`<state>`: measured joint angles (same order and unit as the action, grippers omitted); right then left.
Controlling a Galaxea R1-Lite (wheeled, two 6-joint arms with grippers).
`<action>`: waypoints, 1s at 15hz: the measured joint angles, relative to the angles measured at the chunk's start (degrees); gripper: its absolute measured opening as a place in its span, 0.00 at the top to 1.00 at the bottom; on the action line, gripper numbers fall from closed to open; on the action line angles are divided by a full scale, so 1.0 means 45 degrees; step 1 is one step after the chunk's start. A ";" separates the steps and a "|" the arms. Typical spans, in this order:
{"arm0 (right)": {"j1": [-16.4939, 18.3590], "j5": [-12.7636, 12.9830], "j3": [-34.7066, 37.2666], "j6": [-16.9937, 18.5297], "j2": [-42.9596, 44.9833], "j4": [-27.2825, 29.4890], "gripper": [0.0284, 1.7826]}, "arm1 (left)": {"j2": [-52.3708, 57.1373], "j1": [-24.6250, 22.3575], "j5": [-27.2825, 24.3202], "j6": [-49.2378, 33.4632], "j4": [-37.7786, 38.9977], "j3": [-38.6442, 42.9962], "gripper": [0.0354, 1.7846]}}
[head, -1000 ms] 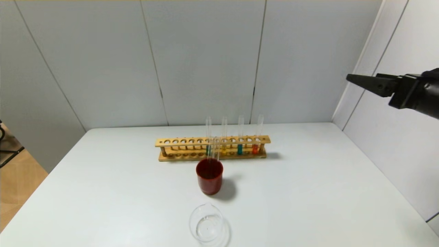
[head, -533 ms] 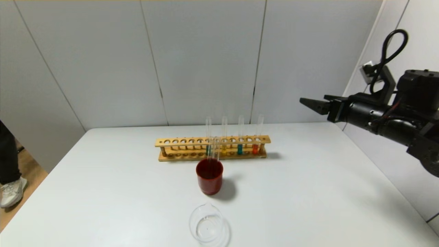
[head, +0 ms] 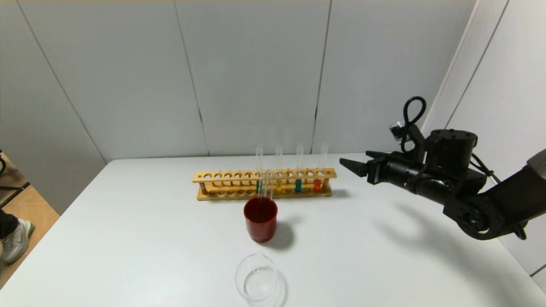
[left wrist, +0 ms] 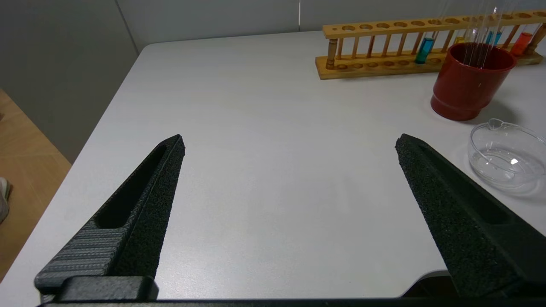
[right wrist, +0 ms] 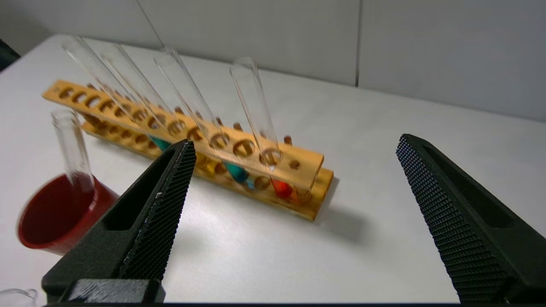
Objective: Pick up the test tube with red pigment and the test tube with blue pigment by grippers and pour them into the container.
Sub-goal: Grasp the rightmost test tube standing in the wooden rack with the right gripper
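Rack (head: 264,184) of pale wood stands toward the far edge of the white desk (head: 384,256), roughly midway along it, with four glass tubes upright in its right half. We note the test tube with red pigment (head: 318,184) in the rightmost filled hole and the test tube with blue pigment (head: 298,185) in the next filled hole to its left; beyond that come a yellow-bottomed tube (head: 278,186) and a green-bottomed tube (head: 259,186). Just in front of the rack sits a dark-red cup (head: 260,218) holding empty clear tubes. The container (head: 257,282), a low clear beaker, lies near the front edge, in line with the cup and apart from it. Our right gripper (head: 356,165) hangs above the desk toward the right edge, near the rack's right end at about the height of the tube tops, jaws spread wide with nothing between them, pointed at the rack. Our left gripper (left wrist: 290,143) appears only in its own wrist view, over the desk's left part, well apart from the rack, jaws likewise spread wide and unloaded.
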<state>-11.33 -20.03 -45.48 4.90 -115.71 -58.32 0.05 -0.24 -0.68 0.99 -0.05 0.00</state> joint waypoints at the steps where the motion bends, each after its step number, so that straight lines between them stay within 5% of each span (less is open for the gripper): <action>1: -0.0054 0.0005 0.0173 -0.0203 -0.0282 -0.0325 0.04 | 0.0000 0.0000 -0.0005 0.0011 0.0005 0.0000 0.02; 8: -0.0637 -0.0073 0.0014 -0.0312 -0.1376 -0.0680 0.04 | 0.0000 0.0005 -0.0005 0.0005 0.0005 0.0000 0.02; 15: -0.1070 -0.0125 -0.1829 -0.0325 -0.2357 -0.0650 0.04 | 0.0000 0.0005 0.0000 0.0000 0.0011 0.0000 0.02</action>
<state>-16.14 -20.59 -53.71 3.44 -126.32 -61.25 0.05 -0.22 -0.68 0.99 0.00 0.00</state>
